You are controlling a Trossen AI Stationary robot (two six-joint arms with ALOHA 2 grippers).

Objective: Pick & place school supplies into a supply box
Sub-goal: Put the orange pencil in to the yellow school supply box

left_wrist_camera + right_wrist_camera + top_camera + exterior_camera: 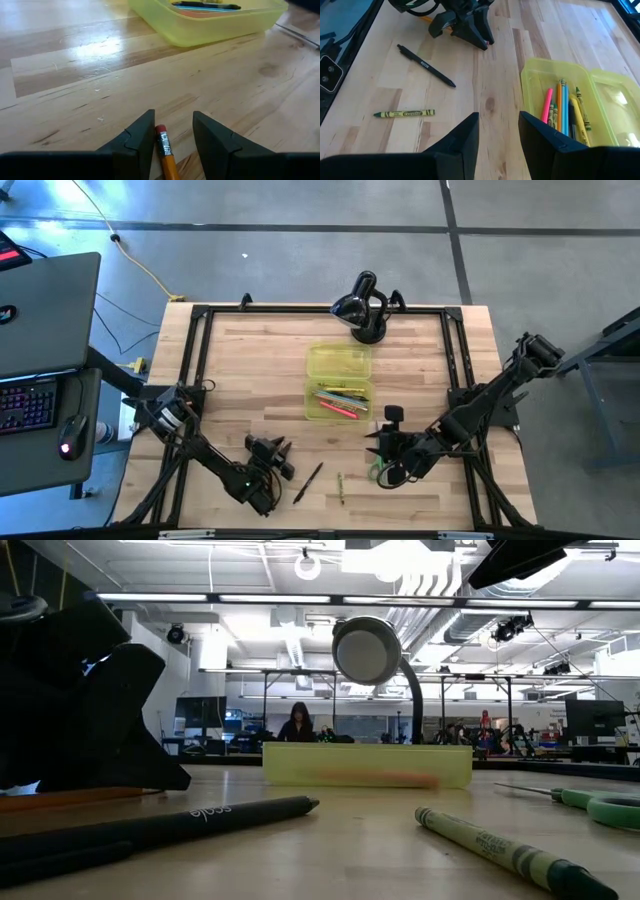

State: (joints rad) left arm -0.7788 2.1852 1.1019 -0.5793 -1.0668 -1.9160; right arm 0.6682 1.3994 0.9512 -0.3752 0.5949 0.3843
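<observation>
Wooden tabletop (250, 350) carries the yellow-green supply box (339, 397) at its middle, pencils and crayons inside. Near the front edge, the left gripper (172, 137) straddles an orange pencil (165, 155), fingers spread, not pinching. Right gripper (498, 131) hovers open above the scissors (590, 804); black pen (308, 481) and green crayon (340, 487) lie between the arms.

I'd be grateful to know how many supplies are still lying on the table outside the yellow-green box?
4: a black pen, a green crayon, a pencil between the left end effector's open fingers, and green-handled scissors by the right end effector. Others may be hidden under the arms.
</observation>
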